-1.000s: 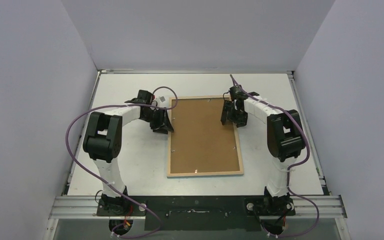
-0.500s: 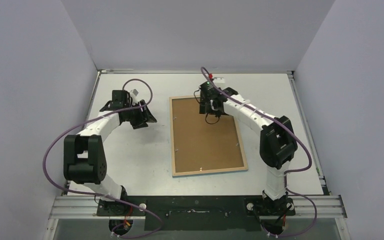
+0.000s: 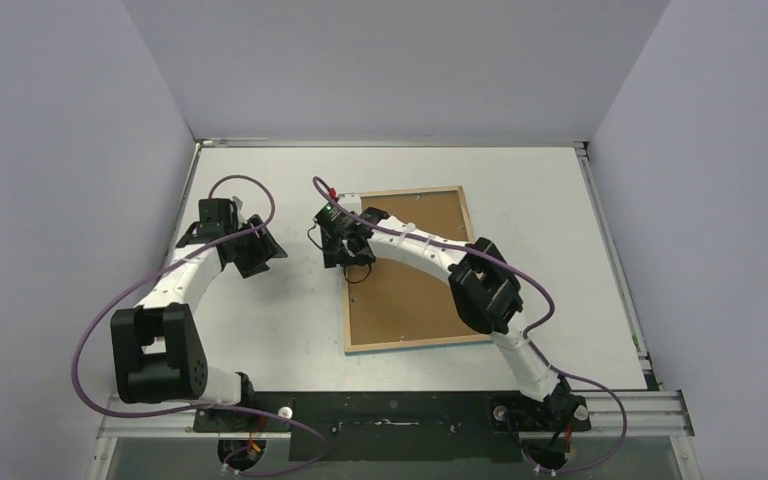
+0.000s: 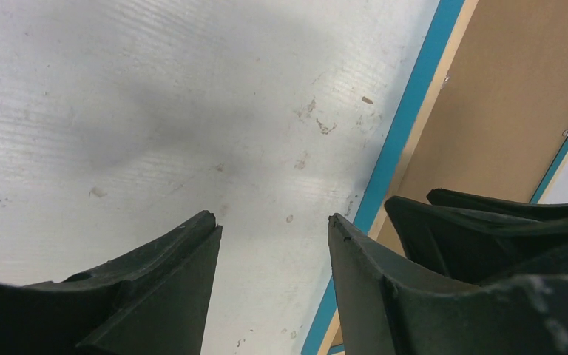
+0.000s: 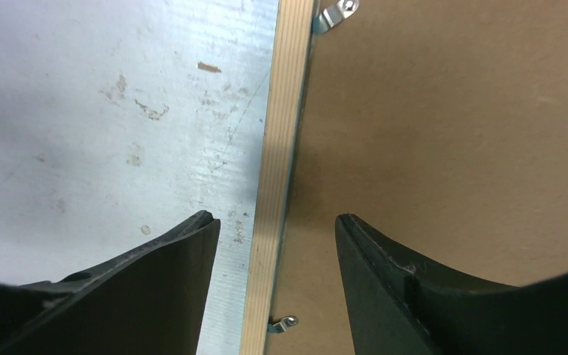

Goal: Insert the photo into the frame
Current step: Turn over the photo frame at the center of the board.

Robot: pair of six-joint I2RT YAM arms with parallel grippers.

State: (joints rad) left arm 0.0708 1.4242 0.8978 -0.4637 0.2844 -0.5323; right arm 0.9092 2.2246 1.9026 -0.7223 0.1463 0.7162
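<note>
Handover of the left rail is being indicated. The right gripper (image 5: 274, 222) is being held with its jaws apart, straddling the left rail of the thin rectangular picture frame (image 3: 420, 342) without touching it. The frame is lying on the white table (image 3: 280, 330) with its light wood-coloured back upward. The plain brown backing board (image 3: 400, 305) is being kept in by small metal tabs (image 5: 333, 15). The left gripper (image 4: 274, 222) is being held over bare table just beside the frame's blue edge, jaws apart and empty.

One second ago the left gripper was at this rail and the right gripper at the opposite one. The left arm is now being drawn clear, and the right arm is being reached across the board. A grasp on this rail is judged to be in preparation.

The balloon photo is not being shown in any view, so its position cannot be told.
</note>
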